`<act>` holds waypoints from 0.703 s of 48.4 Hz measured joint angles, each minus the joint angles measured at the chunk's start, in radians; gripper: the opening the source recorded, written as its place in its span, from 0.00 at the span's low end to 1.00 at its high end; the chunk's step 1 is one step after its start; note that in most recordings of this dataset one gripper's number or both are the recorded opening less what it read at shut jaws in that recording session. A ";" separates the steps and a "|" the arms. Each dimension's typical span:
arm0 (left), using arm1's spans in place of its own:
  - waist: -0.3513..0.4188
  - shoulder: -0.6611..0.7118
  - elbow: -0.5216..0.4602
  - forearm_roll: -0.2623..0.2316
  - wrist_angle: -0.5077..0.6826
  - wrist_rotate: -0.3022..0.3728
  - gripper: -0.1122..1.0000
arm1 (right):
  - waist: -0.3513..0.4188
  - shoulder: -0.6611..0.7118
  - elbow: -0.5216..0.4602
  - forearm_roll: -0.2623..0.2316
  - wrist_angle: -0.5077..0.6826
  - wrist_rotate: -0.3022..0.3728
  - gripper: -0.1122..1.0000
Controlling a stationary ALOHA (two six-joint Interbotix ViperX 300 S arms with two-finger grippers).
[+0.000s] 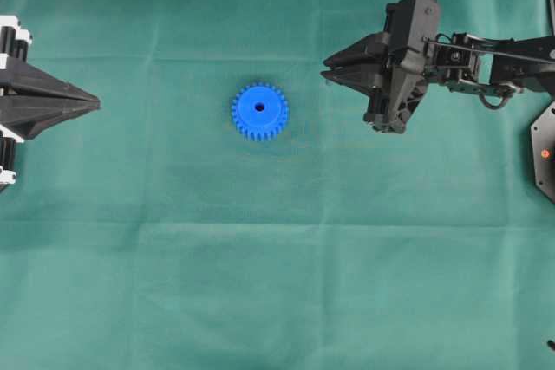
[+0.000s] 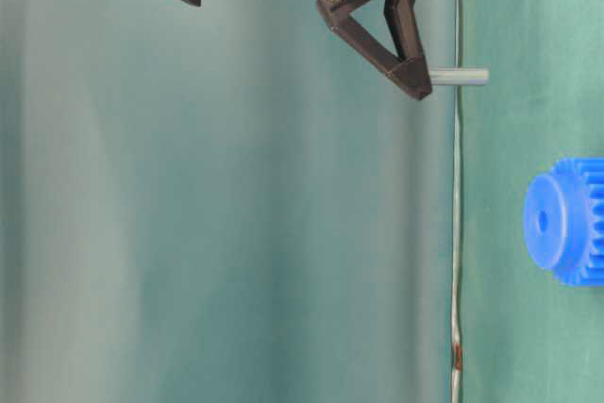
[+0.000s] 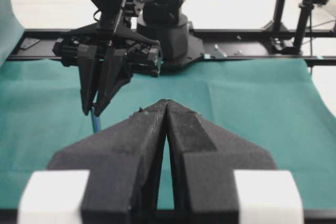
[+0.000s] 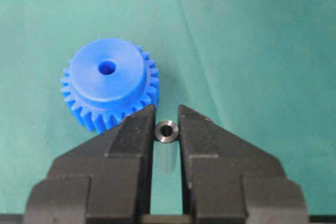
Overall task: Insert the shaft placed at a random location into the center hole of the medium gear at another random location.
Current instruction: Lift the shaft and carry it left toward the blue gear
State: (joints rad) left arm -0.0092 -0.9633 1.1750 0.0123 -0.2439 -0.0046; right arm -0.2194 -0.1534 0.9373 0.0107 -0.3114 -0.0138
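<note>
The medium gear [image 1: 259, 111] is bright blue and lies flat on the green cloth with its hub up. Its center hole [image 1: 259, 107] is dark and uncovered. My right gripper [image 1: 328, 75] hovers to the gear's right, above the cloth, shut on the shaft [image 4: 167, 131]. The shaft is a short grey pin seen end-on between the fingers, with the gear [image 4: 107, 82] just beyond the left finger. In the table-level view the shaft [image 2: 460, 76] sticks out of the fingertips toward the cloth, apart from the gear [image 2: 566, 221]. My left gripper [image 1: 95, 103] rests shut and holds nothing at the left edge.
Green cloth [image 1: 277, 283] covers the table. A black plate with a red light [image 1: 545, 153] sits at the right edge. In the left wrist view, the right arm's base [image 3: 165, 30] and a black frame rail [image 3: 252, 35] stand at the far side.
</note>
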 measured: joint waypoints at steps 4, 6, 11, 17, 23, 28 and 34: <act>0.000 0.000 0.000 0.000 0.000 0.000 0.10 | 0.000 0.000 0.000 0.000 0.000 0.000 0.22; -0.002 0.000 0.000 -0.002 0.000 0.002 0.10 | 0.002 0.000 0.000 0.000 0.000 0.000 0.22; 0.000 0.000 0.000 0.000 0.000 0.000 0.10 | 0.002 0.000 -0.003 0.000 0.000 0.000 0.22; 0.000 0.000 0.000 0.000 0.000 0.000 0.10 | 0.006 0.014 -0.026 0.000 0.000 0.000 0.22; 0.000 0.002 0.000 0.000 0.000 0.000 0.10 | 0.026 0.057 -0.069 0.000 0.000 0.000 0.22; 0.000 0.002 0.000 0.000 0.000 0.000 0.10 | 0.041 0.091 -0.110 0.000 0.000 0.000 0.22; 0.000 0.002 0.000 0.000 0.000 0.000 0.10 | 0.060 0.141 -0.164 0.000 0.000 0.000 0.22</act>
State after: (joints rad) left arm -0.0092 -0.9618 1.1750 0.0123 -0.2439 -0.0046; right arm -0.1595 -0.0123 0.7731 0.0107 -0.3114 -0.0138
